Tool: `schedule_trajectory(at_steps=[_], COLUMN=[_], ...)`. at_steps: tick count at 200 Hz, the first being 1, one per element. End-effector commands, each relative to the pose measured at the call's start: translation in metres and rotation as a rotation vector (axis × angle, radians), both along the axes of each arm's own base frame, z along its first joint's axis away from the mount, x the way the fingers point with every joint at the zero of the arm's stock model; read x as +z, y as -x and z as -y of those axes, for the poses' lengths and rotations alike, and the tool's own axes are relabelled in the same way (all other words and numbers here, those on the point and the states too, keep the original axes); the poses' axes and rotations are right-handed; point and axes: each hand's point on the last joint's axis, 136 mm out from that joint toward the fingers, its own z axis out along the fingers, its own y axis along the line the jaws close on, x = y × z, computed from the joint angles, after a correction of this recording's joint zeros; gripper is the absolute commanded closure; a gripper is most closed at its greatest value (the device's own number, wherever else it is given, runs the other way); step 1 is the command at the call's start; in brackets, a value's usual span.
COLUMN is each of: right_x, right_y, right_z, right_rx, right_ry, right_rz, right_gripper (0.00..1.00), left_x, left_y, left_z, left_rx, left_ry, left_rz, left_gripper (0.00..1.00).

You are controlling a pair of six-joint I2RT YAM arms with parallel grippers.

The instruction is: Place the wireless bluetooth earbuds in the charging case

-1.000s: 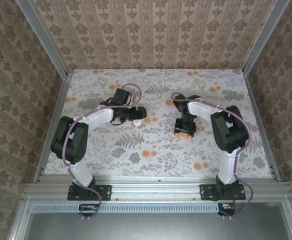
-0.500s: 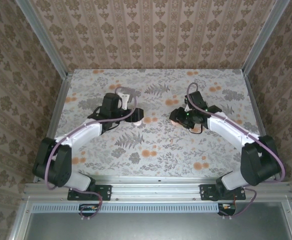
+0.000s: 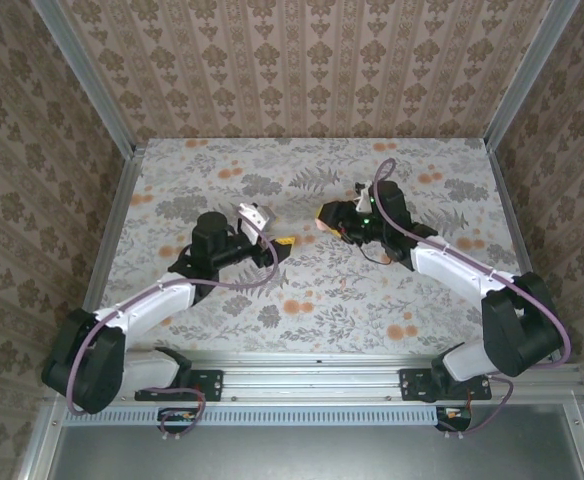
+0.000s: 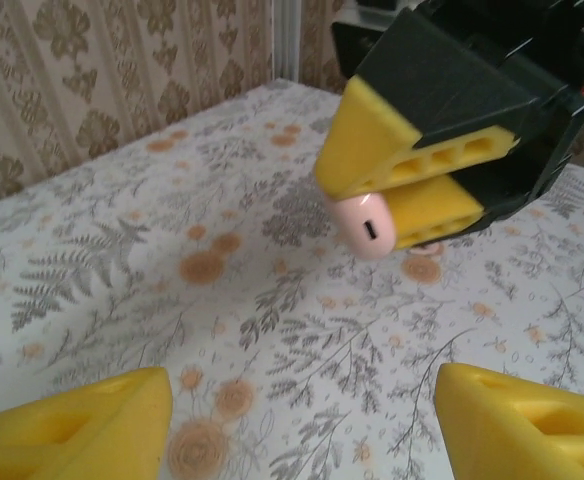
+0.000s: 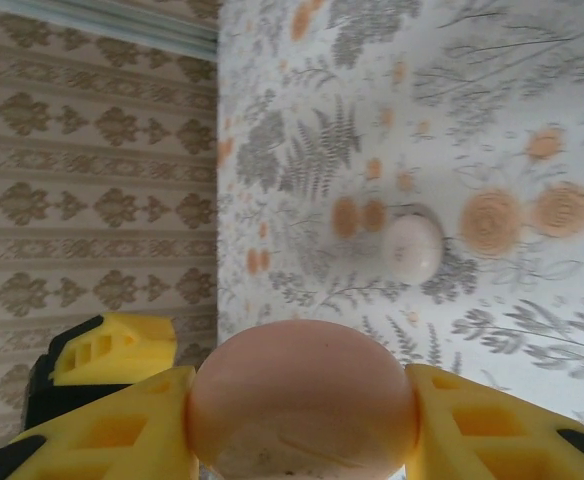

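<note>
My right gripper (image 3: 324, 220) is shut on the charging case (image 5: 302, 390), a smooth pinkish rounded shell that sits closed between the yellow fingers (image 5: 492, 425). The left wrist view shows that case (image 4: 365, 226) from the front. It pokes out of the right gripper (image 4: 374, 212) with a small dark slot facing me, held above the table. My left gripper (image 3: 280, 245) is just left of it, high over the cloth. Its jaws (image 4: 302, 420) stand wide open on nothing. The earbuds are out of view.
A pale pinkish egg-shaped piece (image 5: 413, 247) lies alone on the flowered tablecloth (image 3: 302, 300), beyond the held case. Patterned walls (image 3: 302, 60) and aluminium rails (image 3: 107, 230) close in the table at the back and on both sides. The two grippers are close together at mid-table.
My right arm has stretched out and carried the case up and left toward the table's middle. My left arm has risen higher and extended, and its gripper has shifted slightly toward me.
</note>
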Motion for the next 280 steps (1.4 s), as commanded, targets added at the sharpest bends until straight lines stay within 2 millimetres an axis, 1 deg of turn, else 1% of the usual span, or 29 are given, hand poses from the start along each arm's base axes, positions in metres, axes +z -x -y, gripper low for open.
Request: schedule_trajectory(at_steps=[1, 58, 88, 122, 153, 183, 215, 232, 261, 280], right_x=[0.021, 0.036, 0.037, 0.039, 0.033, 0.026, 0.022, 0.022, 0.021, 0.027], right_y=[0.007, 0.020, 0.025, 0.027, 0.031, 0.032, 0.032, 0.033, 0.033, 0.035], right_z=[-0.017, -0.045, -0.056, -0.069, -0.074, -0.072, -0.070, -0.071, -0.069, -0.067], right_rx=[0.036, 0.076, 0.092, 0.113, 0.123, 0.110, 0.104, 0.106, 0.104, 0.101], right_ry=[-0.072, -0.143, -0.159, -0.195, -0.191, -0.183, -0.175, -0.175, -0.171, -0.163], right_rz=[0.065, 0.125, 0.136, 0.142, 0.134, 0.126, 0.119, 0.118, 0.119, 0.137], right_gripper=[0.55, 0.55, 0.55, 0.55, 0.55, 0.55, 0.55, 0.55, 0.55, 0.53], left_x=[0.009, 0.010, 0.013, 0.017, 0.019, 0.021, 0.027, 0.029, 0.032, 0.035], left_y=[0.001, 0.003, 0.006, 0.002, -0.001, -0.001, 0.001, 0.002, 0.003, 0.003], left_z=[0.002, 0.009, 0.015, 0.016, 0.013, 0.010, 0.011, 0.012, 0.011, 0.010], left_rx=[-0.006, 0.013, -0.009, 0.009, 0.040, 0.052, 0.046, 0.037, 0.039, 0.046], left_ry=[0.017, 0.051, 0.067, 0.096, 0.112, 0.135, 0.152, 0.159, 0.170, 0.183], left_rz=[0.086, 0.092, 0.103, 0.093, 0.090, 0.088, 0.089, 0.086, 0.081, 0.075], left_gripper=[0.32, 0.32, 0.33, 0.36, 0.43, 0.51, 0.53, 0.60, 0.74, 0.82])
